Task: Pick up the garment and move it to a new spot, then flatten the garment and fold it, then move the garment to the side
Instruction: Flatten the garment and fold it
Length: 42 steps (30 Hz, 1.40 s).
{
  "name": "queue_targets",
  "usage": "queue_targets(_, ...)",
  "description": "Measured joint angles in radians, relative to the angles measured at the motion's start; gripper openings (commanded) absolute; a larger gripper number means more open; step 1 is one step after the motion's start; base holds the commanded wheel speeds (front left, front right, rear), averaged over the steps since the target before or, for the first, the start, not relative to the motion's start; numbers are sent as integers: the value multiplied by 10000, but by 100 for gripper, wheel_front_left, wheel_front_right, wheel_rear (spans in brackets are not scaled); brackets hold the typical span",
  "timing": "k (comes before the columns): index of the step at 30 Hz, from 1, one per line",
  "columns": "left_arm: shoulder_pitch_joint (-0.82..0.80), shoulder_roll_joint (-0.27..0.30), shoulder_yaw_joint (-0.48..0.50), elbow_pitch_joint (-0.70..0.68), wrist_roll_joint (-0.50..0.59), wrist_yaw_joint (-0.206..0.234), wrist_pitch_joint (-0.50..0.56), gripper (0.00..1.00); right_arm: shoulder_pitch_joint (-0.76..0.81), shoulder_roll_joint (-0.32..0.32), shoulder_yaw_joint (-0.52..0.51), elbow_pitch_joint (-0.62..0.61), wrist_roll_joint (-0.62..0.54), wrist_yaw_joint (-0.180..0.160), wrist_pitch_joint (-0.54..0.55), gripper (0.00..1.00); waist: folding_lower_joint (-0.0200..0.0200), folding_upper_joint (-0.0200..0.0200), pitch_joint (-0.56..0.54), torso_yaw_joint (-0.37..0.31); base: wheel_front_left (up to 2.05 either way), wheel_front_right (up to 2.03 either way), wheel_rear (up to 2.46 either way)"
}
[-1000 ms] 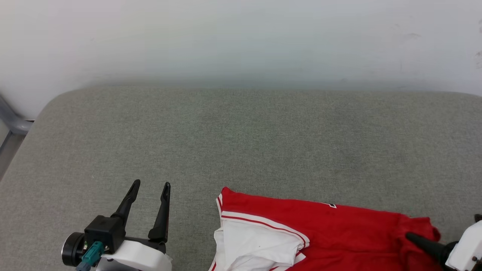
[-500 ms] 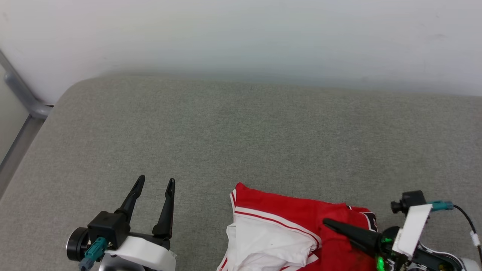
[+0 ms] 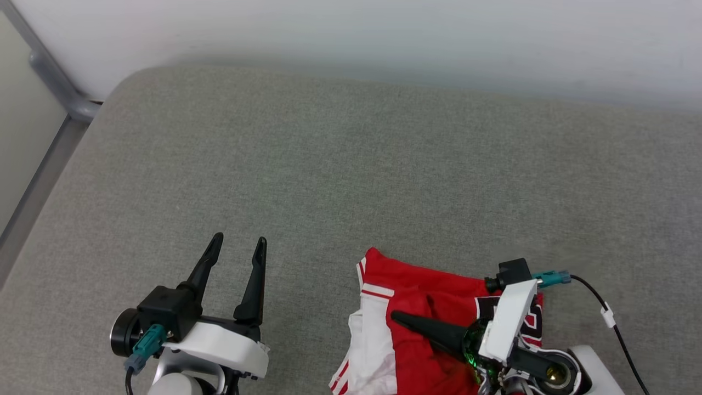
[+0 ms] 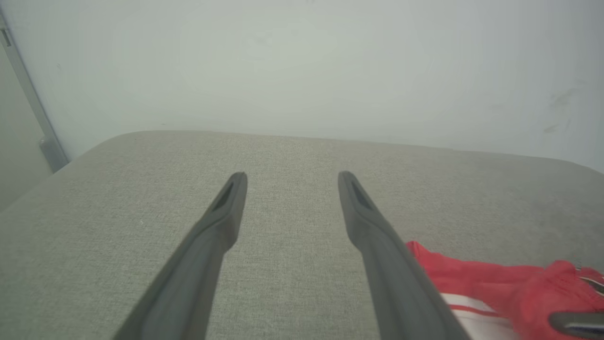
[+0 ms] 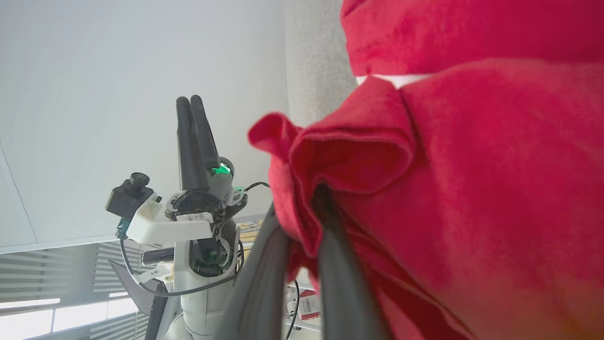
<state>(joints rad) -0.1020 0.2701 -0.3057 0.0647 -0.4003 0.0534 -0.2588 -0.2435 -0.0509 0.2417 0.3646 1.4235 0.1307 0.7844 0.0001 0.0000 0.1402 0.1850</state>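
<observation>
Surface: a wide grey woven upholstered pad (image 3: 340,164) lies before a pale wall, most of it bare, which leaves room for a new spot.
Garment: the red jersey-style shirt with white sleeve and red-white striped trim (image 3: 422,293) sits bunched near the pad's front edge, right of centre. Part is gathered up by the right gripper and the white sleeve side trails lower. Black lettering peeks out beside the wrist camera.
Right gripper: the dark two-fingered right gripper (image 3: 400,319) is clamped on a pinched fold of red cloth. The right wrist view shows the fabric puckering around both fingers, a hold suited to carrying, not spreading.
Left gripper: the left gripper (image 3: 239,238) hovers over bare pad, well apart from the shirt. Its fingers are spread and grasp nothing, probably kept ready for a second corner.
</observation>
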Motion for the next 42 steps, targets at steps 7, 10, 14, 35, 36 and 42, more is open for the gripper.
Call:
queue_targets(7, -75, -128, 173, 182, 90, -96, -12, 100, -179, 0, 343, -82, -368, 0, -579, 100, 0, 0, 186, 17, 0, 0, 0)
queue_targets(10, -75, -132, 257, 211, 130, -155, -13, 100, -217, -75, 483, -698, -585, 0, -755, 100, 0, 0, 83, -95, 0, 0, 0)
queue_targets(14, -47, -130, 322, 226, 221, -196, -13, 100, -199, -445, 606, -1628, -1381, 0, -1490, 100, 0, 0, -137, -288, 0, 0, 0)
queue_targets(35, 849, 115, 571, 230, 263, 171, 4, 100, 1805, -1641, -3304, -3135, -9547, 2, -6629, 100, -1, 0, -1415, -1521, 0, 0, 0)
queue_targets(36, 880, 125, 585, 219, 261, 186, 4, 100, 1915, -1584, -3344, -3329, -9752, 2, -6807, 100, -1, 0, -1459, -1553, 0, 0, 0)
queue_targets(42, 1038, 165, 646, 205, 251, 349, 4, 100, 2535, -1338, -3319, -4119, -10688, 0, -7632, 100, -1, 0, -1685, -1634, 0, 0, 0)
